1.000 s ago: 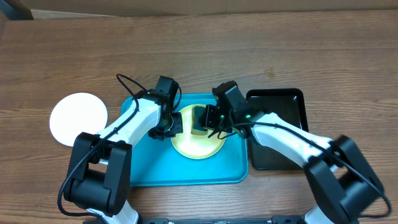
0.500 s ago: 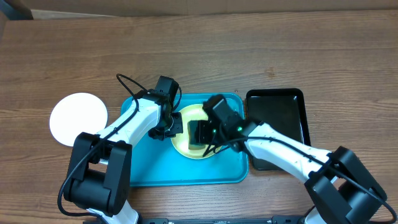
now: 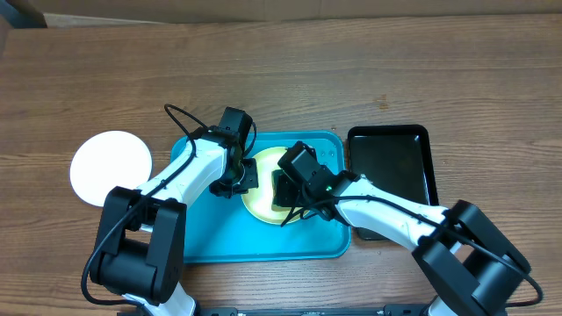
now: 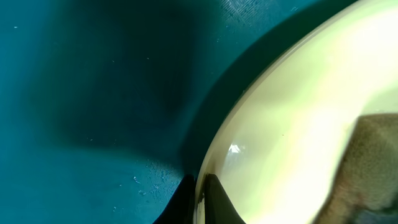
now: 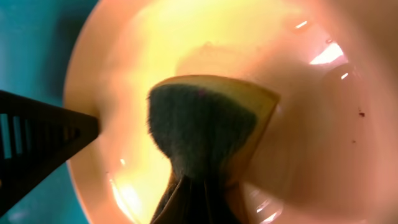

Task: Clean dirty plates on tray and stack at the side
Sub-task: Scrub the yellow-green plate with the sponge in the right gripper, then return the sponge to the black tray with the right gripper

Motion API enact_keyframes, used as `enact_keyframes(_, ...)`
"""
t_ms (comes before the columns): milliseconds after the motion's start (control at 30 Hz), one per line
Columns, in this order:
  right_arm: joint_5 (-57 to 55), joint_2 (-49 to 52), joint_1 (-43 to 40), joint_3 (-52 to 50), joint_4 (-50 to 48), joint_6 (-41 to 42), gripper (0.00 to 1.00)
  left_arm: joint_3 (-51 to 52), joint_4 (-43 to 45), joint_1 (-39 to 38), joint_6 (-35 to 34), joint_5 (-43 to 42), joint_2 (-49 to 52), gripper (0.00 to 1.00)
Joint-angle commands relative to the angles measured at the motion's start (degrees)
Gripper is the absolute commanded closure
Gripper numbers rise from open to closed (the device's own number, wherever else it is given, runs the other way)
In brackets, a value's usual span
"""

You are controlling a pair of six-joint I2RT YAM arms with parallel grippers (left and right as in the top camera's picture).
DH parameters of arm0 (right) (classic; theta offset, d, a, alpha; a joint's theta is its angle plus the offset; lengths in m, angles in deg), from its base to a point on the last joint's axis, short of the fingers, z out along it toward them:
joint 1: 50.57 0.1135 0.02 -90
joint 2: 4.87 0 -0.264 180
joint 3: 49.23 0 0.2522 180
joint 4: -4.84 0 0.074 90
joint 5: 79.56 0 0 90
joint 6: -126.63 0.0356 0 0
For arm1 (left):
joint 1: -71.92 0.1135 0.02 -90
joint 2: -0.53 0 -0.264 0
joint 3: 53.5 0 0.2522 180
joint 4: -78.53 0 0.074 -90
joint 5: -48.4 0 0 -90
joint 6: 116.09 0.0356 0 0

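A pale lime-green plate [image 3: 262,204] lies in the upper middle of the turquoise tray [image 3: 219,235]. My left gripper [image 3: 246,175] is shut on the plate's left rim; the left wrist view shows both dark fingertips [image 4: 200,200] pinching the rim of the plate [image 4: 292,118] above the tray floor [image 4: 93,93]. My right gripper [image 3: 284,190] is shut on a sponge [image 5: 205,121] with a dark scouring face and a yellow body, pressed onto the plate's [image 5: 186,43] inside. A clean white plate [image 3: 110,168] lies on the table left of the tray.
A smaller black tray [image 3: 391,180] sits just right of the turquoise one. The left gripper's finger [image 5: 37,140] juts into the right wrist view close to the sponge. Bare wooden table lies beyond both trays.
My right gripper has moved the sponge a little way down the green plate, as seen in the overhead view. The left gripper has held still on the rim.
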Motion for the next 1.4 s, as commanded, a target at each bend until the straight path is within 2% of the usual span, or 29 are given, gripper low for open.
enact_keyframes(0,-3.1,0.9,0.1,-0.2,1.0,-0.7,0.96,1.1,0.0,0.0,1.0,2.1,1.4,0.96)
enact_keyframes(200,-4.5,-2.6,-5.5,-0.1,3.4,-4.4,0.96,1.1,0.0,0.0,1.0,2.1,1.4,0.96)
enact_keyframes(533,9.8,-9.0,-13.9,2.6,3.3,-14.8,0.96,1.1,0.0,0.0,1.0,2.1,1.4,0.96)
enact_keyframes(733,10.8,-14.8,-18.8,2.9,8.7,-15.4,0.96,1.1,0.0,0.0,1.1,2.1,1.4,0.96)
enact_keyframes(1000,4.5,-16.2,-29.2,2.4,21.3,-16.5,0.96,1.1,0.2,-0.1,1.1,2.1,1.4,0.96)
enact_keyframes(1067,4.0,-16.2,-30.3,1.7,23.0,-18.5,0.96,1.1,0.1,-0.1,1.1,2.1,1.4,0.96)
enact_keyframes(1233,-5.2,-15.6,-30.6,-1.1,24.8,-18.8,0.96,1.1,-0.3,-0.1,1.1,2.1,1.4,0.96)
enact_keyframes(1267,-6.6,-15.6,-30.6,-1.7,24.7,-18.5,0.94,1.1,-0.6,-0.1,1.1,2.1,1.4,0.96)
enact_keyframes(1367,-7.9,-15.5,-30.6,-3.0,24.0,-18.2,0.73,1.0,-0.9,0.0,1.1,2.2,1.3,0.96)
